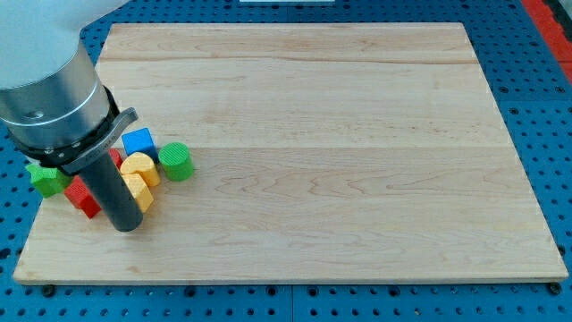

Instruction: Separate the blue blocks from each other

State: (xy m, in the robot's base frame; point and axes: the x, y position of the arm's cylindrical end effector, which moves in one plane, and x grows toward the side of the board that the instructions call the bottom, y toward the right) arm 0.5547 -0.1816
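Pale smooth wooden board [357,134]; matt dark rod [112,183]; perforated blue table [536,89].

No text, label, brand, number or sign can be read anywhere on the wooden worktop [357,134], on the coloured blocks, or on the arm

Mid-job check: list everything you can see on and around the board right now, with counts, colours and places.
wooden board: 1, light wood, fills the view
blue cube: 1, blue, left cluster, top; no second blue block shows
green cylinder: 1, green, right of the cluster
yellow blocks: 2, yellow, touching, below the blue cube
red blocks: at least 1, red, partly hidden behind the rod
green block: 1, green, board's left edge
blue pegboard: 1, blue, surrounds the board
my tip: 1, dark, just below the cluster
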